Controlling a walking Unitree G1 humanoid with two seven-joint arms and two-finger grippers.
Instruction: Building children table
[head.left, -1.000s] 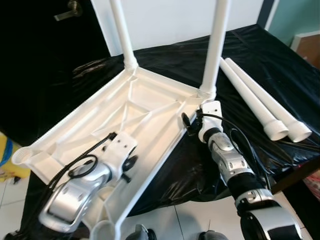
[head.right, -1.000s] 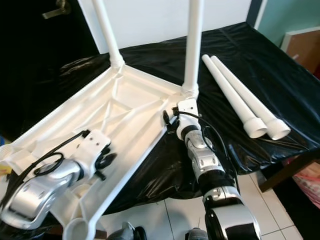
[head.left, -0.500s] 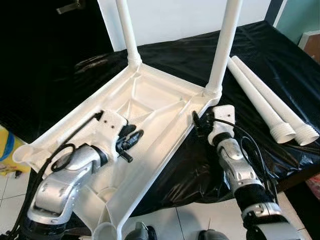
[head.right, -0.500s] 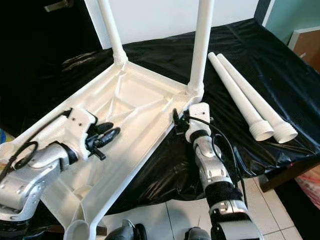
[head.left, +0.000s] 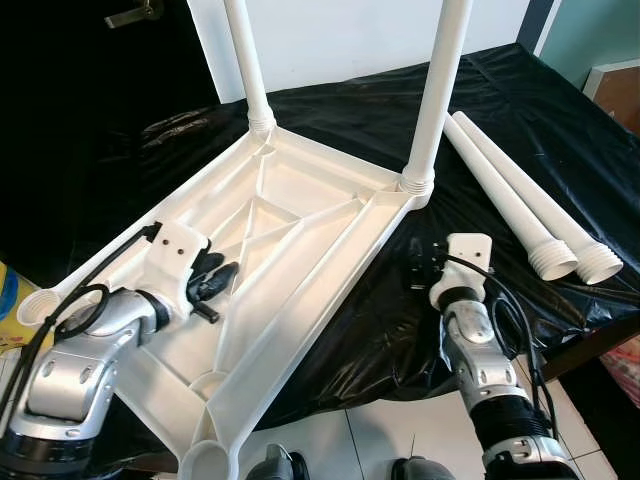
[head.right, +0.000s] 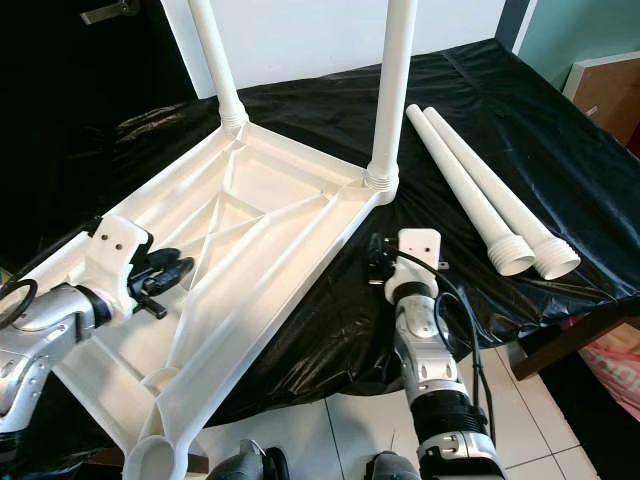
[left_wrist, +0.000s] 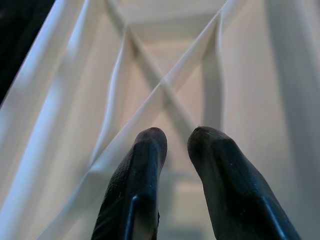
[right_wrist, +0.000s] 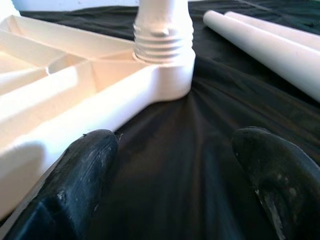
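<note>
I see one white plastic tabletop (head.left: 300, 230) lying upside down on the counter (head.left: 520, 110), which is draped in black sheet, ribbed underside facing up. Two legs are already screwed in and stand upright: one at the far left corner (head.left: 245, 60), one at the far right corner (head.left: 440, 90). Two loose legs (head.left: 510, 195) lie side by side on the black sheet to the right of the tabletop, touching each other, threaded ends toward me. Two empty corner sockets: one at the near end (head.left: 205, 462), one at the left end (head.left: 35, 305).

My left claw (head.left: 215, 283) hovers over the left part of the underside, near the crossed ribs (left_wrist: 160, 90); its fingers (left_wrist: 140, 175) are nearly closed with a thin gap, grasping nothing. My right claw (right_wrist: 175, 150) sits low over the black sheet just near of the far right corner, fingers spread wide, released, nothing between them. In the right wrist view the threaded collar of the right upright leg (right_wrist: 162, 37) is straight ahead, apart from the fingertips (right_wrist: 90, 155).

White tiled floor (head.left: 380, 440) shows below the near edge of the counter.
</note>
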